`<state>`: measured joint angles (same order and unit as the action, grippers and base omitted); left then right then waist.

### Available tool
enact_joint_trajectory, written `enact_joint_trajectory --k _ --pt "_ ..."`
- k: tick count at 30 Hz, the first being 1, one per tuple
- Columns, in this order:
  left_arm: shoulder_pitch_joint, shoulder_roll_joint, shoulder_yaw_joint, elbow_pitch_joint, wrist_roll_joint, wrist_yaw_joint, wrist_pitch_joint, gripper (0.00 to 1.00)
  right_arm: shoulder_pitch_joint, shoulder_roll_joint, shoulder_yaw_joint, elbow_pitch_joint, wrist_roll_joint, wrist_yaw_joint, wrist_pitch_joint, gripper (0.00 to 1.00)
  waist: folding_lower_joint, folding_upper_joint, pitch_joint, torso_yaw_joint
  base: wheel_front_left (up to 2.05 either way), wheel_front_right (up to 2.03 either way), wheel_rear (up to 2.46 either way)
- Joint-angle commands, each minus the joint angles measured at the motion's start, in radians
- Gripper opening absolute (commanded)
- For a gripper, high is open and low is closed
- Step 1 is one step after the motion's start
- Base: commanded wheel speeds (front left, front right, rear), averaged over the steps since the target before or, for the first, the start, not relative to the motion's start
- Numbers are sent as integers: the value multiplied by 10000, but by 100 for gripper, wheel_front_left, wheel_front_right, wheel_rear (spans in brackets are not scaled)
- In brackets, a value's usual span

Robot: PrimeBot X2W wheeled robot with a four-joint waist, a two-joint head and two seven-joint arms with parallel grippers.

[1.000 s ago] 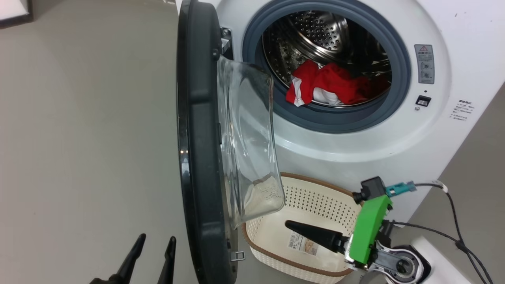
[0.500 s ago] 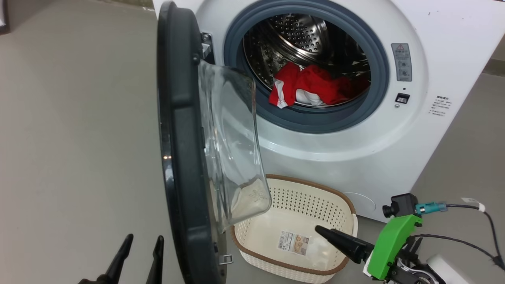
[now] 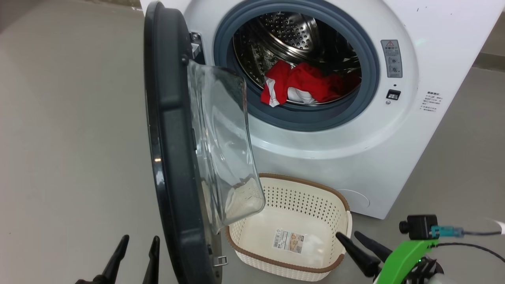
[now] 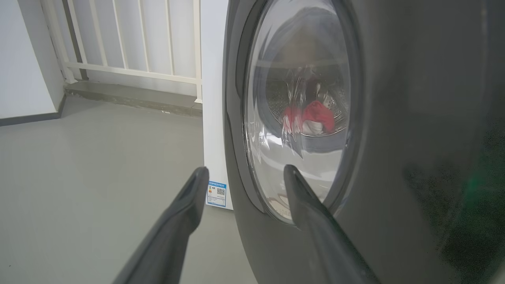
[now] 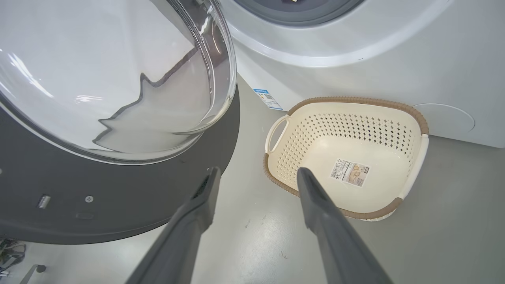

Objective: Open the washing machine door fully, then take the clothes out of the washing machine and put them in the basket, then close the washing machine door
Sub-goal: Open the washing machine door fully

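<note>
Left gripper (image 3: 140, 238) waits near left, jaws wide and empty, outside the washing machine door (image 3: 169, 138), which stands swung out. Its glass bowl overhangs the empty basket (image 3: 307, 180). Red clothes (image 3: 303, 83) lie just inside the washing machine (image 3: 394, 130). Right gripper (image 3: 348, 234), jaws wide and empty, has drawn back off the basket, probably readying to reach the drum.

Head-camera view: the door (image 3: 169, 138) stands open, edge-on, left of the washer (image 3: 355, 150) mouth. The clothes (image 3: 303, 85) lie in the drum (image 3: 284, 35), at its front lip. The basket (image 3: 303, 180) sits on the floor (image 3: 71, 138) just before the washer, below the mouth, right of the door. The left gripper (image 3: 141, 237) is left of the door's foot, the right gripper (image 3: 348, 234) beside the basket's right end.
</note>
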<state>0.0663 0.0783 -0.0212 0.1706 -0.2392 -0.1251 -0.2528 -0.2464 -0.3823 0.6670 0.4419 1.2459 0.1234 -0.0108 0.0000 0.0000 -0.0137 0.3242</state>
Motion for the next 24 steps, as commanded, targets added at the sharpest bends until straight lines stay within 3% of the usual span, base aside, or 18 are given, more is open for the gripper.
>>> enact_joint_trajectory --k 1,8,13,16,24 --pt "-180 39 379 -176 -30 -56 -90 100 -83 -258 341 -16 -271 73 -462 100 0 0 17 -11 0 0 0" --pt "-217 3 419 -117 19 -56 -90 100 -273 -275 1263 878 -735 73 -1970 100 0 0 67 -59 0 0 0" --pt "-228 -23 466 -111 44 -56 -90 100 -439 -198 1164 1135 -990 73 -2469 100 0 0 67 -110 0 0 0" --pt "-223 -30 492 -115 51 -56 -90 100 -529 -169 735 1065 -1418 73 -2498 100 0 0 69 -146 0 0 0" --pt "-226 -61 515 -162 65 -56 -90 100 175 400 -1591 121 -4264 73 -2507 100 0 0 79 -181 0 0 0"
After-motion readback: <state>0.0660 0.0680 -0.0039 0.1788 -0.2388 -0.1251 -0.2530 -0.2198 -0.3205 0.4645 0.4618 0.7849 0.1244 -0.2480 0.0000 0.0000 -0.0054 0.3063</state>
